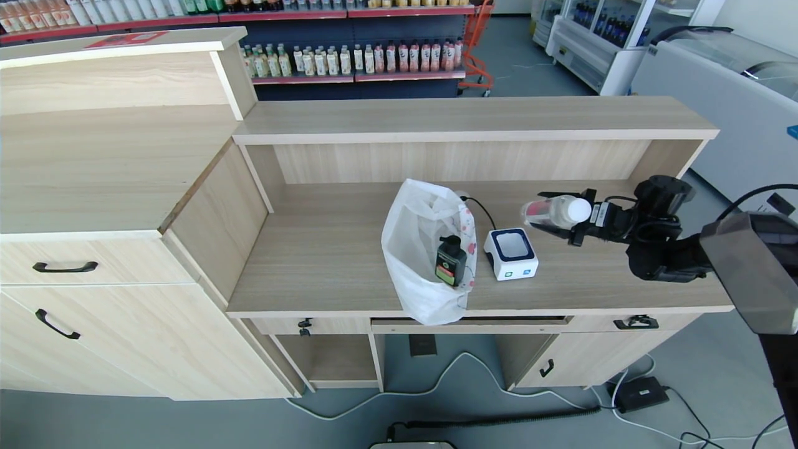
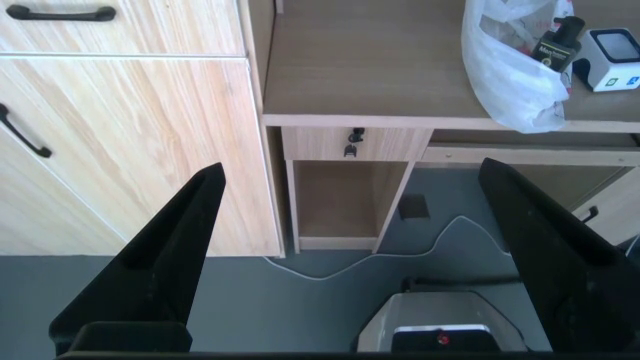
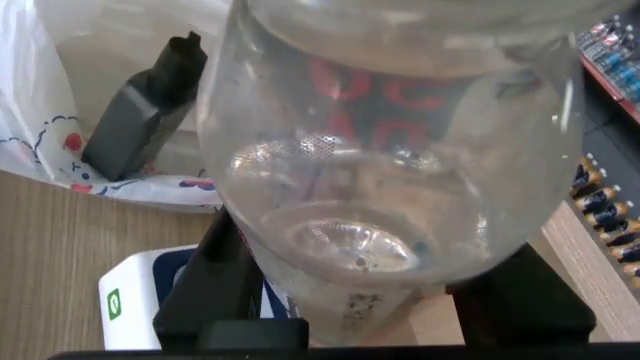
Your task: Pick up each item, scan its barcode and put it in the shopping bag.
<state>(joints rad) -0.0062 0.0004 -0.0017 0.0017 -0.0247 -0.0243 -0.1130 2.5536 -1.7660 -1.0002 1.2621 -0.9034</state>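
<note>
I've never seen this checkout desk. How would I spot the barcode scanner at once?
On the wooden counter, look just right of the white shopping bag. The scanner is a small white box with a dark-framed pale window on top. Its neighbours are bottles: a dark bottle in the bag, a clear bottle in the right gripper.

Left of your right claw, the scanner sits on the counter; farther left, the bag holds a pump bottle.
</note>
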